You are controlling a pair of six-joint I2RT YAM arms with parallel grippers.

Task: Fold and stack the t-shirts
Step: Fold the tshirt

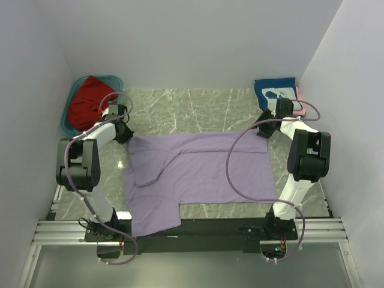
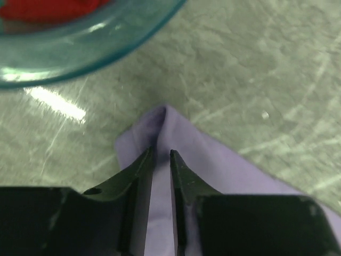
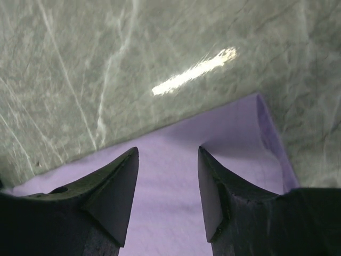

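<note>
A lavender t-shirt (image 1: pixel 198 174) lies across the marble table with its far side folded over. My left gripper (image 1: pixel 124 133) is at its far left corner. In the left wrist view the left gripper (image 2: pixel 163 152) has its jaws drawn narrow on a raised ridge of the lavender cloth (image 2: pixel 229 165). My right gripper (image 1: pixel 264 129) is at the far right corner. There the right gripper (image 3: pixel 168 152) stands open, its fingers astride flat lavender cloth (image 3: pixel 240 122) just inside the hem. A red t-shirt (image 1: pixel 87 99) lies bunched in a tub. A folded navy t-shirt (image 1: pixel 275 91) rests on a pink one (image 1: pixel 300 108).
The teal plastic tub (image 1: pixel 114 78) stands at the back left corner, its rim (image 2: pixel 106 37) close ahead of my left fingers. White walls close in the table on three sides. Bare marble (image 1: pixel 198 105) stretches between the tub and the folded stack.
</note>
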